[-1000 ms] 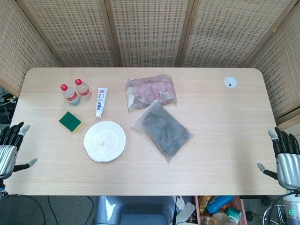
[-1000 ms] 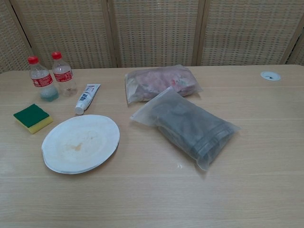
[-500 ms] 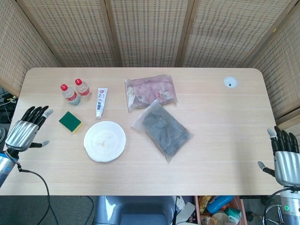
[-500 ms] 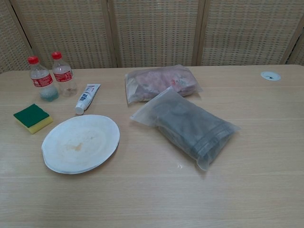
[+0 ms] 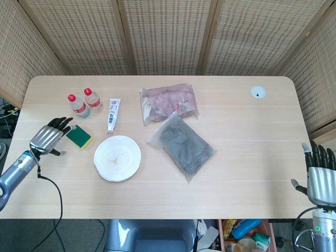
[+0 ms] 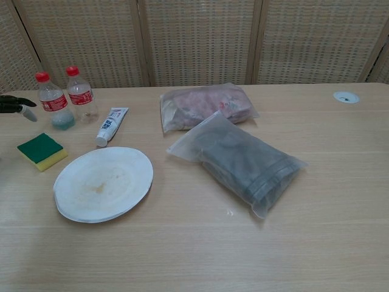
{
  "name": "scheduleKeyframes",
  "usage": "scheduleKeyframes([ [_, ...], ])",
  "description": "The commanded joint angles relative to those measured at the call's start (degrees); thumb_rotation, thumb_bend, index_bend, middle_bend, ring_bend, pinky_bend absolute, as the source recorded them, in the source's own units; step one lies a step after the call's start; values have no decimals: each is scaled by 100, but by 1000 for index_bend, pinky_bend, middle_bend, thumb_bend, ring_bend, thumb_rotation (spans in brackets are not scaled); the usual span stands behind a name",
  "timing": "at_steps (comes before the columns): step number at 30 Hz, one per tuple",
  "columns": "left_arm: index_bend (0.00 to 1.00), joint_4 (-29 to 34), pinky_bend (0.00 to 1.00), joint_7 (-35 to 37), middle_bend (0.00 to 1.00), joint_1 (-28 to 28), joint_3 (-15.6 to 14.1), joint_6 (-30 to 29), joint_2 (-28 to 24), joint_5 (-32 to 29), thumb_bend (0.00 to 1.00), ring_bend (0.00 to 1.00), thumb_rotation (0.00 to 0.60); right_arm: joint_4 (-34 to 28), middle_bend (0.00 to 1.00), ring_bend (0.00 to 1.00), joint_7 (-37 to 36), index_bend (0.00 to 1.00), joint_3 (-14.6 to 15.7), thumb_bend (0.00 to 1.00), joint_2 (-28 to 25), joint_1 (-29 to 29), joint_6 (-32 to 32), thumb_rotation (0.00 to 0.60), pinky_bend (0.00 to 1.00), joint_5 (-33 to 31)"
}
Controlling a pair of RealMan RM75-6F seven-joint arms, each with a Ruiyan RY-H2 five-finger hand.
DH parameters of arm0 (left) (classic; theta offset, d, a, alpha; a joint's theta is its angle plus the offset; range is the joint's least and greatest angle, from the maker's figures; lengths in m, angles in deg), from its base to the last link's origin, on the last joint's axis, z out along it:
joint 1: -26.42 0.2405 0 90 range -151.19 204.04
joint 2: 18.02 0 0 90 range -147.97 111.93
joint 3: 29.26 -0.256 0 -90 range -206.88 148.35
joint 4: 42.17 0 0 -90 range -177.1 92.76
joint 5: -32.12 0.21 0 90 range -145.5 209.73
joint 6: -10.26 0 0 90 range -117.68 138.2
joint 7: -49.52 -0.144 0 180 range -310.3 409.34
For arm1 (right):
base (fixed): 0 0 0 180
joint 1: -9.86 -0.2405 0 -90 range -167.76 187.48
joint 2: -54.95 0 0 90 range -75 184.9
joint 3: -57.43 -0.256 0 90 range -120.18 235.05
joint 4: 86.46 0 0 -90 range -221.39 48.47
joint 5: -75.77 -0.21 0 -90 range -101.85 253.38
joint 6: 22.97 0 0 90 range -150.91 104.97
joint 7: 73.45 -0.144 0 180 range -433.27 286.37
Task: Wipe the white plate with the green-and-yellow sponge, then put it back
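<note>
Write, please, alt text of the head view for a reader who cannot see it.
The robot's left hand, fingers apart, hovers beside the green-and-yellow sponge on a wooden table. A stained white plate lies to the sponge's right; the right hand waits off the table's right edge.

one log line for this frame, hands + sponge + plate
left hand: open, beside sponge, no contact | right hand: open, table edge | plate: stained, unwiped
</note>
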State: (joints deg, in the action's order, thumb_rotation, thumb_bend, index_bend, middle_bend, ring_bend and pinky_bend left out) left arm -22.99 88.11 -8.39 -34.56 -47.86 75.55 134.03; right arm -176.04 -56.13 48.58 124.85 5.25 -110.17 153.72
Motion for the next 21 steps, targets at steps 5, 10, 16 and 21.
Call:
scheduleKeyframes([
  [5,269,-778,107,159,95,-422,-331,719,581,163,0,37,600,63,0,0,90,0,-55,0,57,-44,99,600,0,-173],
  [10,266,-984,113,155,96,-564,-278,953,833,38,0,37,600,104,0,0,150,0,-74,0,91,-74,165,600,0,-267],
  [16,286,-1168,133,37,108,-684,-313,1242,970,-34,0,43,600,147,0,0,182,0,-88,0,124,-109,241,600,0,-364],
  [21,314,-1172,199,73,150,-759,-280,1397,1048,-153,0,80,600,164,0,0,194,0,-94,0,139,-134,290,600,0,-421],
])
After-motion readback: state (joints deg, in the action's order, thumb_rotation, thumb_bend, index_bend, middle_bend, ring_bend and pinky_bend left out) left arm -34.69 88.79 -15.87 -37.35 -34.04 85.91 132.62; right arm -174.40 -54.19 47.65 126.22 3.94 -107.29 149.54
